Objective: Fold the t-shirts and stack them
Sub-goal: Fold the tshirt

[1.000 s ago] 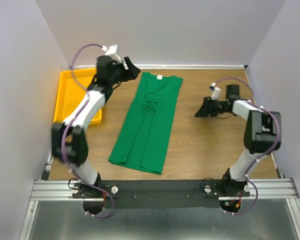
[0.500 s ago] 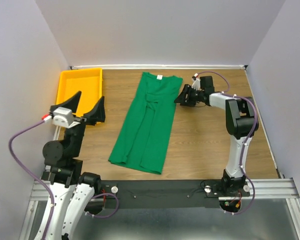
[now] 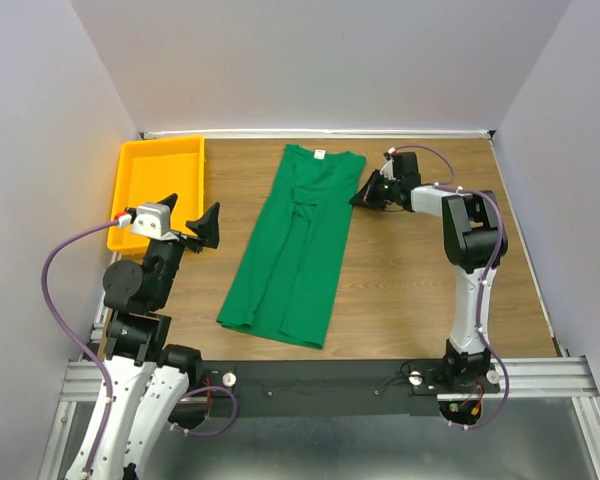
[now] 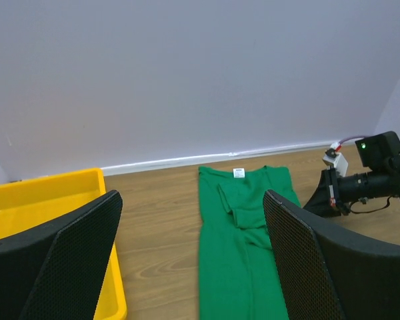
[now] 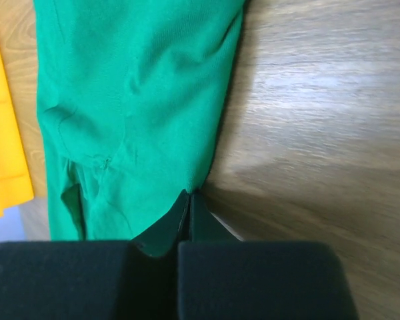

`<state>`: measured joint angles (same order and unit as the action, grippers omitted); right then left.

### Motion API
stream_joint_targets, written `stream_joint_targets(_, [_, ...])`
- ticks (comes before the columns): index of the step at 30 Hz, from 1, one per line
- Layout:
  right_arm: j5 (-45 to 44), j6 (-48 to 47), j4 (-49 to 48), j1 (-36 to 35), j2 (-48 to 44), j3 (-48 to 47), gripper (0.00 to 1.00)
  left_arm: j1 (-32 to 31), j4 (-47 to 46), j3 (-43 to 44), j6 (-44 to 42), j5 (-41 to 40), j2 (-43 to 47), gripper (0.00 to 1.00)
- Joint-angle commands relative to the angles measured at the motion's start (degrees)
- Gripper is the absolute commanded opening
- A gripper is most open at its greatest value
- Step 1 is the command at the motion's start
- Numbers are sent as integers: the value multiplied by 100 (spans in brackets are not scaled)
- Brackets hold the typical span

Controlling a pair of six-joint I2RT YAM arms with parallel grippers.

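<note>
Two moves since: right fingers (image 5: pixel 163 230) reached t-shirt (image 3: pixel 298 240) edge; left fingers (image 4: pixel 73 260) swung nearer.

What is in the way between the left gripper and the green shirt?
Nothing that shows. The left gripper hangs open near the tray, and only bare table lies between it and the shirt. The right gripper, shut, has its tips at the shirt's right edge.
</note>
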<state>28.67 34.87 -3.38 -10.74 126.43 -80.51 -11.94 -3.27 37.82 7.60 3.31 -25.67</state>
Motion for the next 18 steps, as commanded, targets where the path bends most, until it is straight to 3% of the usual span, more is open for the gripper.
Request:
stream_joint_targets(1, [-783,-288,390,247,-109,264,1,17,151,120,-91,178,-87,94])
stream_joint_targets(7, [-792,-1069,636,1029,-119,-157,0,17,142,103,-65,301,-96,94])
stream_joint_targets(11, [-540,-2148,1573,1486,276,-1140,1,17,90,94,-56,573,-227,94])
stream_joint_targets(13, [-599,-2765,1909,1627,505,-1623,11,17,37,76,-22,828,-324,94])
stream_joint_targets(14, [-529,-3236,2050,1776,557,-1748,28,17,11,85,5,1012,-481,94])
stream_joint_targets(15, [-503,-3424,2156,1847,532,-1845,37,17,-7,85,31,1092,-570,94])
stream_joint_targets(18, [-371,-4344,2280,1997,-80,-1478,55,17,19,155,137,1408,-1079,91])
